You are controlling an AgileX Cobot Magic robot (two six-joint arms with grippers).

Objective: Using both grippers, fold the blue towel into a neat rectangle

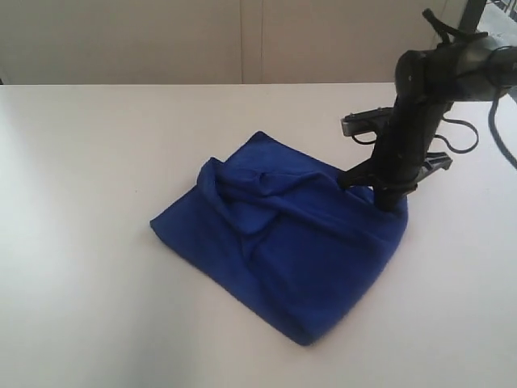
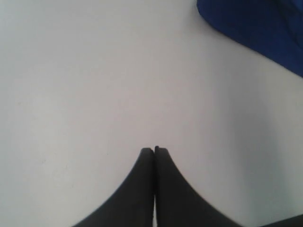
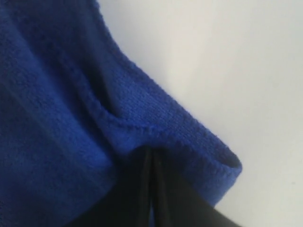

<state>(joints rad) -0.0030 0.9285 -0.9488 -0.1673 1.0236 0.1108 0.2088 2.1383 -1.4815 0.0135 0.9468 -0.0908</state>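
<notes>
- Surface [image 1: 73, 307] is lying bare and smooth around the cloth. By the look of it, it is offering little grip, so any sideways drag is risking the whole bundle sliding instead of folding.
- Blue towel [image 1: 283, 250] is sitting near the middle of the surface as a skewed, loosely folded heap, with a rumpled ridge [image 1: 242, 198] running across its top. Folding over that ridge is likely trapping creases and spoiling a neat rectangle.
- Right claw [image 1: 386, 198] is standing at the towel's far right corner, jaws pressed together and tips nosing against the stitched hem [image 3: 142, 127]. I cannot tell whether any cloth is caught between them, so a lift from here is risking coming away empty or taking only one layer.
- Left claw [image 2: 154, 149] is hanging pressed together over bare surface, apart from the towel and pinching nothing. With that side unsupported, a one-sided pull is threatening to twist the cloth.
</notes>
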